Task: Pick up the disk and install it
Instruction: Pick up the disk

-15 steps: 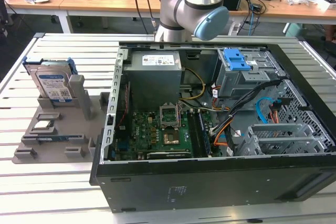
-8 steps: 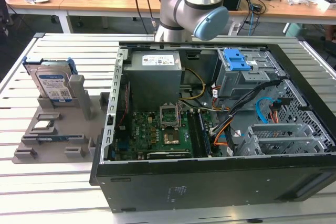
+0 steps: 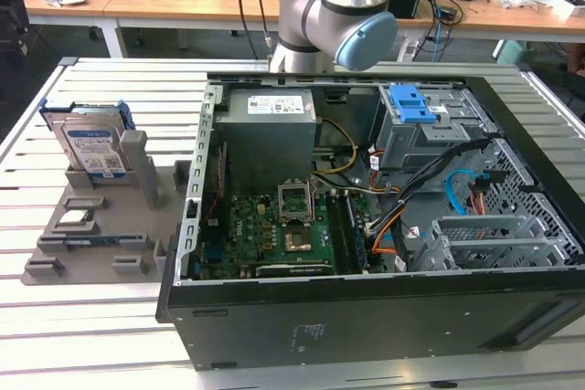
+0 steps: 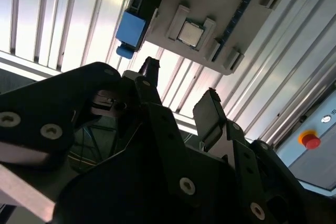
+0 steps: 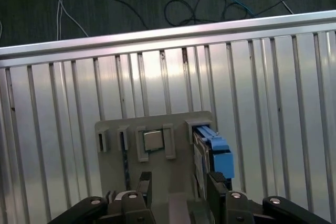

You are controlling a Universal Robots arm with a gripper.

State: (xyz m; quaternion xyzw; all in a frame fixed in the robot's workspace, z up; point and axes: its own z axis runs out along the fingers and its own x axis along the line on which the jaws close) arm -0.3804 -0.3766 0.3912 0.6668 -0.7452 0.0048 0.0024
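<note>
closest in, the gripper (image 5: 179,191) hangs above the holder (image 5: 113,174), its two black fingers (image 5: 217,188) spread wide with nothing between them. both wrist views show the gap bare. as far as i can see it touches nothing.

below it, at one end of the holder, the disk (image 5: 214,150) stands on edge in its slot. the blue frame is uppermost and the label face looks toward the holder's middle. the chip (image 5: 153,140) lies flat in a recess at that middle, near the disk's slot but apart from it.

to my eye the step in hand is the approach for the pick, and the alignment looks like the part to get right. one finger seems roughly in line with the disk, not yet straddling it. i'd want the gap centred over the thin top edge, one finger to each broad face. the descent should run straight along the slot, with no tilt. the finger on the chip's side has the tighter room, so it should stay clear of the chip and of the slot's grey posts. a square, even squeeze would matter, since a crooked hold would likely bind the disk in the slot.

further out, the slatted table (image 3: 91,335) carries the holder. the open case (image 3: 366,326) sits just beside the holder, on the exterior view's right. beyond the case rises the arm (image 3: 338,15).
</note>
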